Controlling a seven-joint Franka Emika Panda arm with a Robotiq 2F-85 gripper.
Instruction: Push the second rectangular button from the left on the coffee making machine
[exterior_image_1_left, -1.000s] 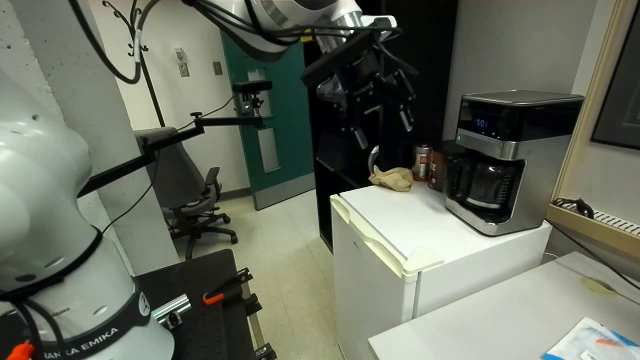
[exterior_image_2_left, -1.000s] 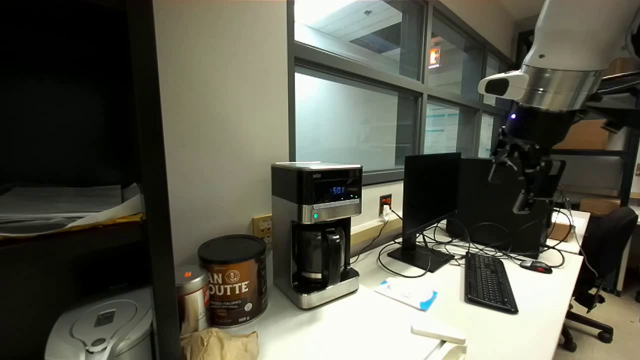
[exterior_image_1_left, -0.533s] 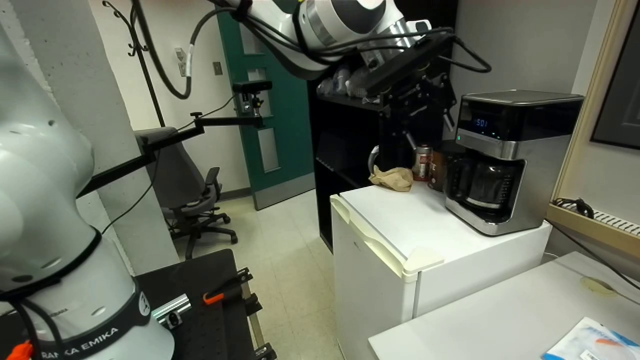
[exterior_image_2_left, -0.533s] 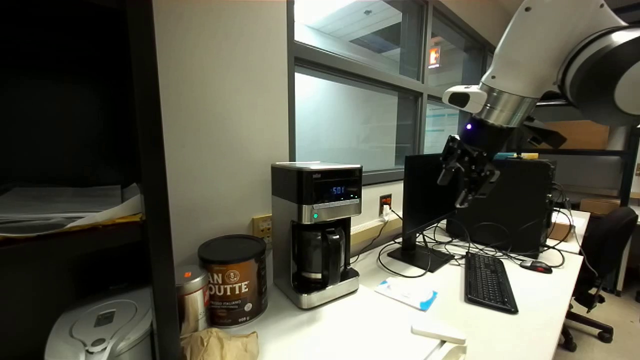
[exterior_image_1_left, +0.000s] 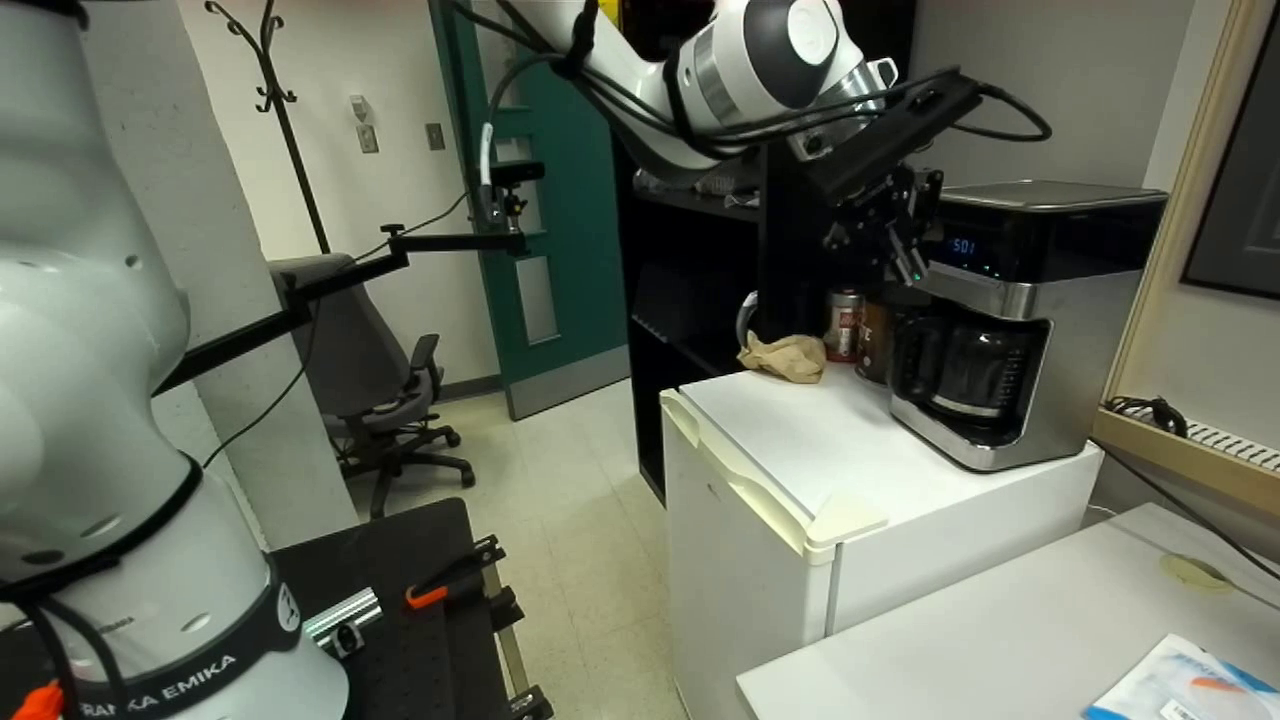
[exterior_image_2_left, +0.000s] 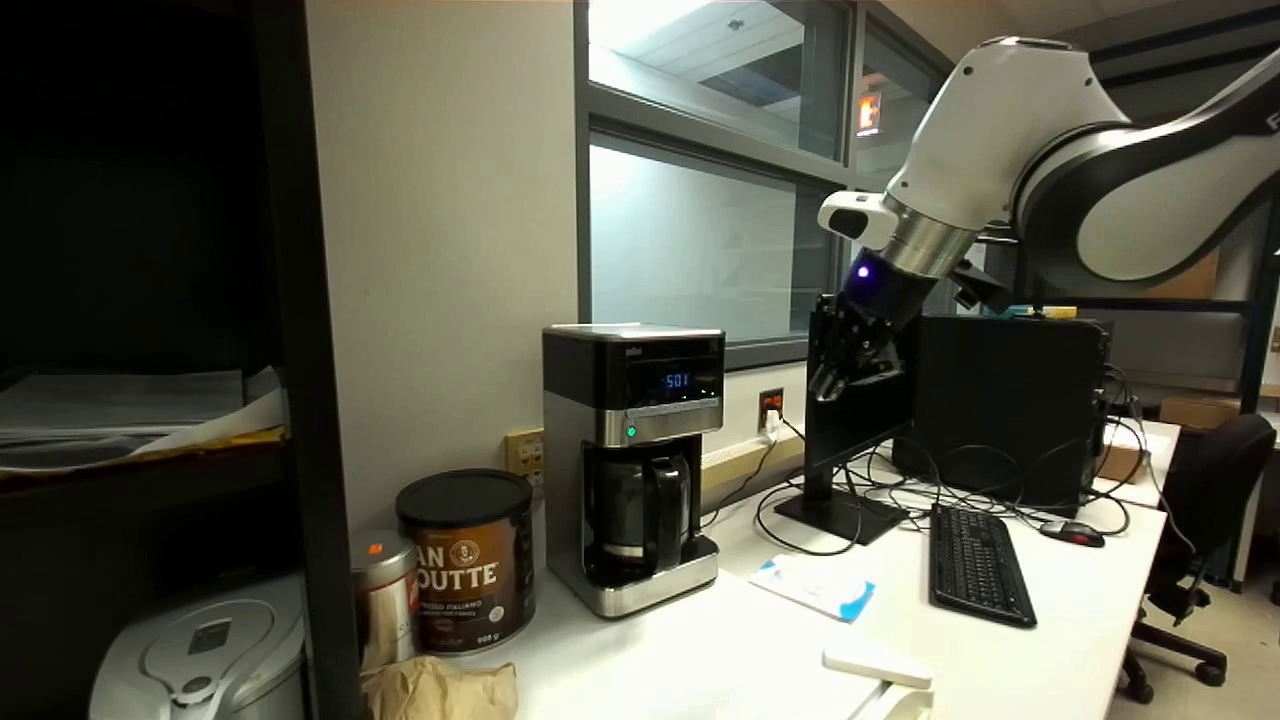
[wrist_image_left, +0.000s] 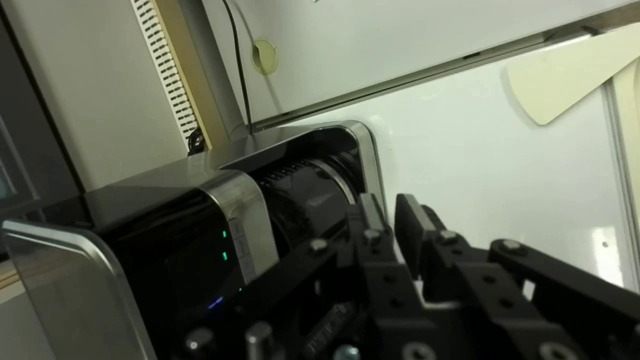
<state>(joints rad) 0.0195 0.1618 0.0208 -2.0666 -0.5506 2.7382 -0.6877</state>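
Observation:
The coffee making machine (exterior_image_1_left: 1095, 340) is silver and black, with a lit clock and its glass carafe inside. Below the clock runs a row of small rectangular buttons (exterior_image_2_left: 672, 408); single ones are hard to tell apart there. Several of these buttons (wrist_image_left: 242, 245) show in the wrist view, while the others, at the row's left end, are hidden behind my gripper (wrist_image_left: 384, 200). A narrow gap with nothing in it parts the two fingertips. My gripper (exterior_image_2_left: 826, 386) hangs in front of the machine at about button height, apart from it.
The machine stands on a white fridge top (exterior_image_1_left: 790, 450). Beside it are a brown coffee can (exterior_image_2_left: 470, 590), a red and silver can (exterior_image_1_left: 845, 325) and a crumpled paper bag (exterior_image_1_left: 785, 358). A monitor (exterior_image_2_left: 832, 440) and keyboard (exterior_image_2_left: 980, 565) occupy the desk.
The arm has swung toward the coffee machine and turned the gripper toward its front. Its fingers have drawn together from wide apart to a narrow gap. The machine has not moved.

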